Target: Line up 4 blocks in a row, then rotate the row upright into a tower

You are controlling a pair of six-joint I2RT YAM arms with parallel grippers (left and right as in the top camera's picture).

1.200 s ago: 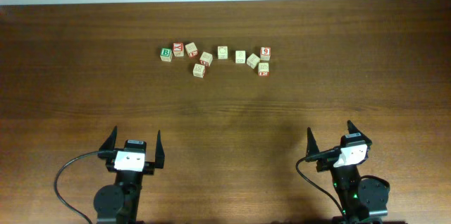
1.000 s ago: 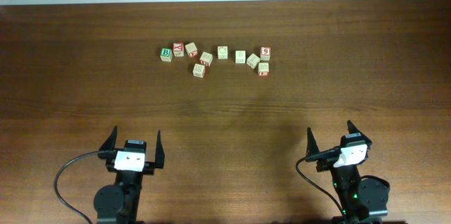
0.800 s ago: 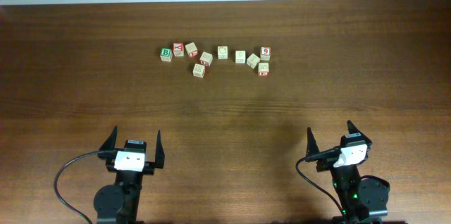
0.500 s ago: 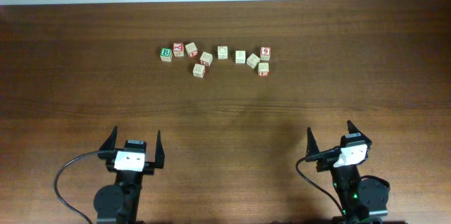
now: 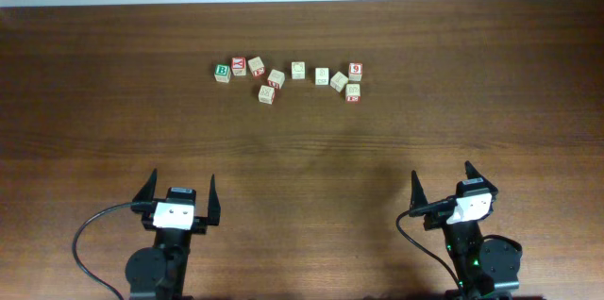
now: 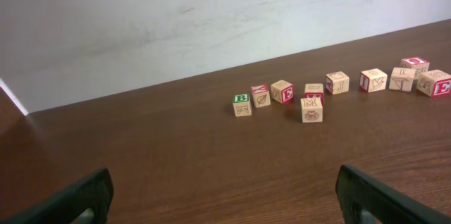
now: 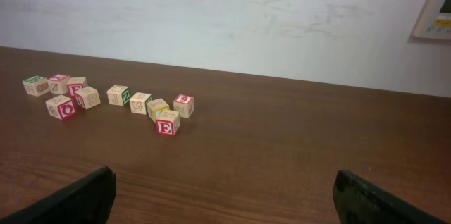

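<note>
Four pale wooden blocks sit at the right end of a row at the table's far side: a red-faced 9 block (image 5: 355,71) (image 7: 183,105), a red-trimmed E block (image 5: 353,91) (image 7: 168,122), and two plain ones (image 5: 338,80) (image 5: 322,76). The left wrist view shows them at far right, the red-topped one (image 6: 415,63) among them. My left gripper (image 5: 181,185) (image 6: 225,197) and right gripper (image 5: 442,175) (image 7: 227,197) are both open and empty near the front edge, far from the blocks.
Further left in the row are a green-faced B cube (image 5: 222,71) (image 6: 242,104), a red-topped cube (image 5: 239,65) and several more pale cubes (image 5: 267,93). A pale wall (image 7: 225,13) rises behind the table's far edge. Bare brown tabletop (image 5: 302,149) separates grippers and blocks.
</note>
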